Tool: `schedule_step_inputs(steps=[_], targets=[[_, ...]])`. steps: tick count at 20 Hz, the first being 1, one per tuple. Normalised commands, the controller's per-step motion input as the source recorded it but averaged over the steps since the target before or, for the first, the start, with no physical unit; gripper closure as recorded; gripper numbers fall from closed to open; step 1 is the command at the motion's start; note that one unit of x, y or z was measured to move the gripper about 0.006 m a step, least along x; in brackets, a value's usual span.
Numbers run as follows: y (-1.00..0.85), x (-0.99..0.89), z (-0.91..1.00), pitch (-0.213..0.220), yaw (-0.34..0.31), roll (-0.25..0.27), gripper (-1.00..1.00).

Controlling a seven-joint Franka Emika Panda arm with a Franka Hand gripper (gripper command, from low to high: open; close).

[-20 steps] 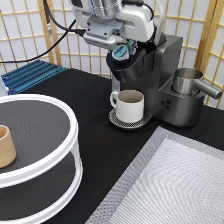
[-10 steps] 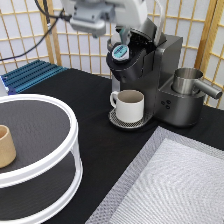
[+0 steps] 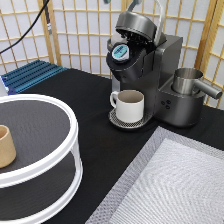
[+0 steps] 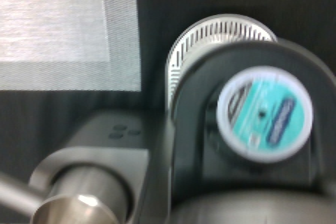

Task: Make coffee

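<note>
The coffee pod (image 3: 120,51), white with a light-blue foil top, sits in the open holder of the dark grey coffee machine (image 3: 165,75). The machine's lid (image 3: 135,25) is raised above the pod. A cream-white handled mug (image 3: 129,105) stands on the drip tray under the holder. In the wrist view the pod (image 4: 264,114) shows from above, seated in the holder, with the drip tray grille (image 4: 217,30) beyond it. The exterior view shows only the gripper's fingertips, at its top edge.
A white two-tier round stand (image 3: 65,165) fills the exterior view's left, with a tan handleless cup (image 3: 6,146) on its top shelf. A steel jug (image 3: 189,81) sits on the machine's right side. A grey mat (image 3: 175,185) lies at bottom right, and a blue rack (image 3: 30,75) at left.
The arm, which hung over the machine with the pod at its fingers, has lifted up, almost out of the exterior view. The pod stays in the holder.
</note>
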Motion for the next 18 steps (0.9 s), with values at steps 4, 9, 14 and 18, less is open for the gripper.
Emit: schedule_step_inputs(steps=[4,9,14,18], targets=[[0.42,0.41,0.02,0.063,-0.097,-0.211,-1.00],[0.28,0.27,-0.28,0.106,-0.057,-0.256,-1.00],[0.20,0.12,-0.13,0.117,-0.001,-0.267,-1.00],[0.04,0.07,-0.17,0.068,0.000,-0.228,-1.00]])
